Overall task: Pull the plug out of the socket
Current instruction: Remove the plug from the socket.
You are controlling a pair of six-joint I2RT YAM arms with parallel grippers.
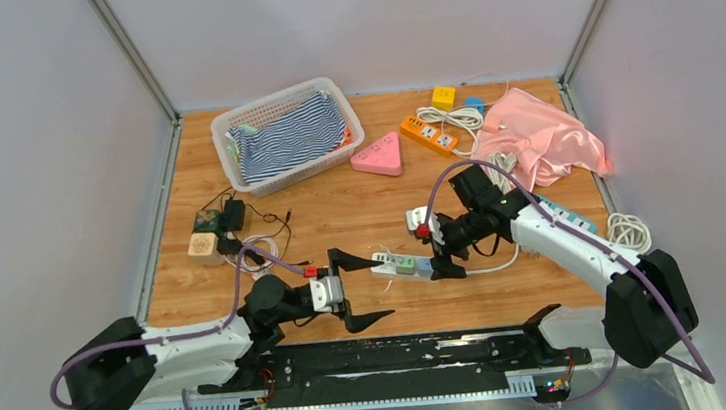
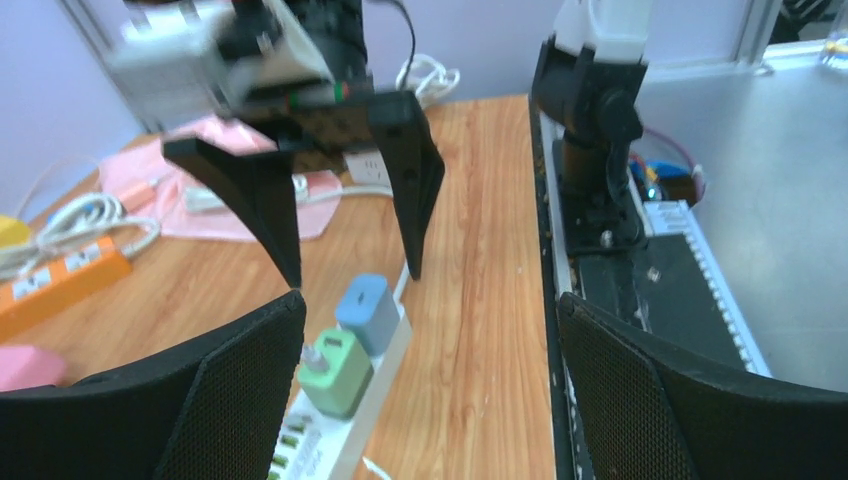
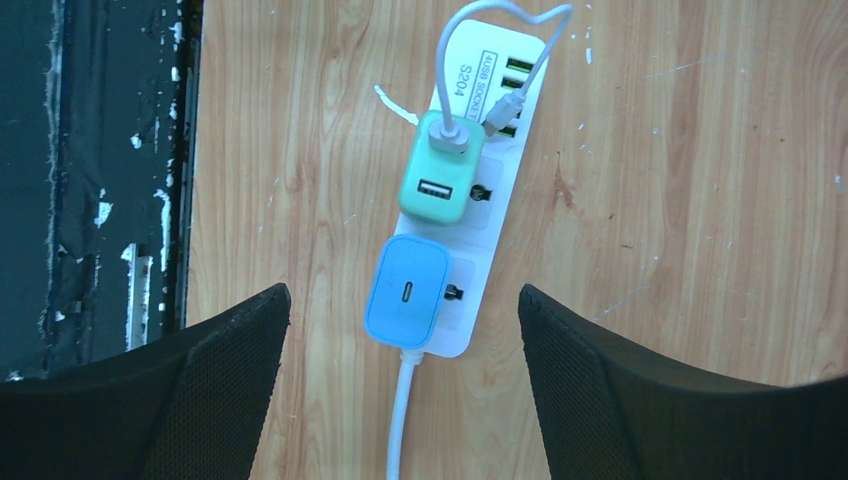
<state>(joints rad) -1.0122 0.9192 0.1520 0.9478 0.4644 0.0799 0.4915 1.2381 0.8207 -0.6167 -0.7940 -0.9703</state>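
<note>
The right claw [image 1: 441,255] is spread wide and points down over the white power strip [image 3: 484,235]. In its own camera the blue plug [image 3: 407,291] sits right in the gap between the two black fingers [image 3: 220,380], with room on both sides. From the left wrist view the tips hang just over the blue plug and hold nothing. The left claw [image 1: 379,286] is spread wide too and is empty. It is just beside the other end of the strip, where the green plug [image 3: 441,182] is nearest to it.

The strip lies flat on the wood table [image 3: 700,200], near the front edge. A black plate [image 3: 90,200] runs close along one long side of the strip. The other long side has bare wood next to it.

The blue plug is a small square block with round corners and one little slot on top. It sits at the end where the thick white cord [image 3: 400,420] comes out. The green plug stands just beside it. A thin white wire [image 3: 443,80] goes from the green plug, makes a loop, and ends in a small port at the far end of the strip
</note>
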